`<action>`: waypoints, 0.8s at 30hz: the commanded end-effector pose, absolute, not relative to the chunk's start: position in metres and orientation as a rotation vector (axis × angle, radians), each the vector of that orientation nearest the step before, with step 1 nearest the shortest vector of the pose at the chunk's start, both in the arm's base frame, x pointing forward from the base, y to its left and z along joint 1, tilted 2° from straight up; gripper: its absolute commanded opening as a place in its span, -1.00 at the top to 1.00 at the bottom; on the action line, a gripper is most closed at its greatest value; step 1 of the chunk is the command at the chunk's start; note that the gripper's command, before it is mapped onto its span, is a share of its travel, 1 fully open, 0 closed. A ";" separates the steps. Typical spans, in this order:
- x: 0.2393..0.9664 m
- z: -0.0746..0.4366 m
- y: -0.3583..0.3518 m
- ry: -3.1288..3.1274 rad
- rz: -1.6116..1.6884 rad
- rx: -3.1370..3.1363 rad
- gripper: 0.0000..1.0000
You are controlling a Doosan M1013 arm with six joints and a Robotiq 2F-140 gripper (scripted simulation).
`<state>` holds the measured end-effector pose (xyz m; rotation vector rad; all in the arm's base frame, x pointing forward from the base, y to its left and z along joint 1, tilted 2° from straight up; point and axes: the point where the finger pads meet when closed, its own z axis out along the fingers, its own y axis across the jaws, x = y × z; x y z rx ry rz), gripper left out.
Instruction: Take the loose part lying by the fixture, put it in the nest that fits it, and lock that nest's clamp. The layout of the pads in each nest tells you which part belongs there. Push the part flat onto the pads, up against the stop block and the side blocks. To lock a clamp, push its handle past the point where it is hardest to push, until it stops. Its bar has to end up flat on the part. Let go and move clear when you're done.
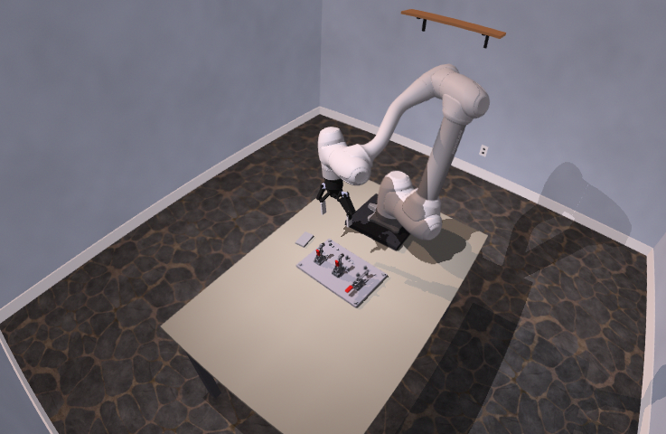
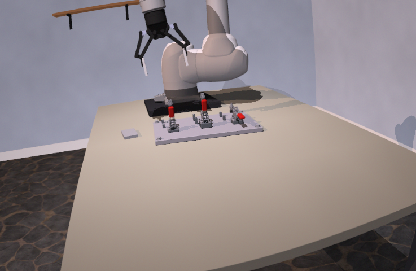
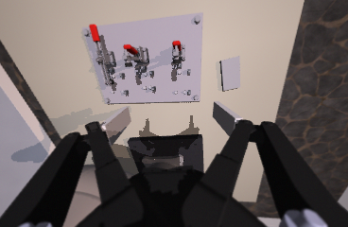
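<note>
The loose part [image 1: 304, 239] [image 2: 129, 133] [image 3: 231, 74], a flat grey square plate, lies on the table beside the fixture plate [image 1: 327, 278] [image 2: 182, 136] [image 3: 155, 30]. The fixture carries three clamps with red handles. The handle nearest the part [image 1: 318, 252] [image 2: 171, 112] [image 3: 176, 45] and the middle handle [image 1: 337, 263] [image 2: 204, 104] [image 3: 130, 49] stand up. The far handle [image 1: 349, 288] [image 2: 240, 116] [image 3: 95, 33] lies low. Small pads and blocks show at each nest; their layout is too small to tell. My gripper [image 1: 335, 215] [image 2: 166, 70] [image 3: 171, 112] is open and empty, high above the table on the robot-base side of the fixture.
The arm's black base plate [image 1: 398, 243] [image 2: 154, 110] [image 3: 196, 147] sits behind the fixture. The table [image 1: 272, 316] [image 2: 214, 191] has its edge a short way beyond the part. A wooden shelf [image 1: 454, 23] [image 2: 96, 8] hangs on the wall.
</note>
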<state>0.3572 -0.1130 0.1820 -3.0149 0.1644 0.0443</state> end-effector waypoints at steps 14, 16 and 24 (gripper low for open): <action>0.383 0.180 -0.122 0.163 0.036 -3.152 -1.00; 0.383 0.180 -0.122 0.163 0.036 -3.152 -1.00; 0.383 0.180 -0.122 0.163 0.036 -3.152 -1.00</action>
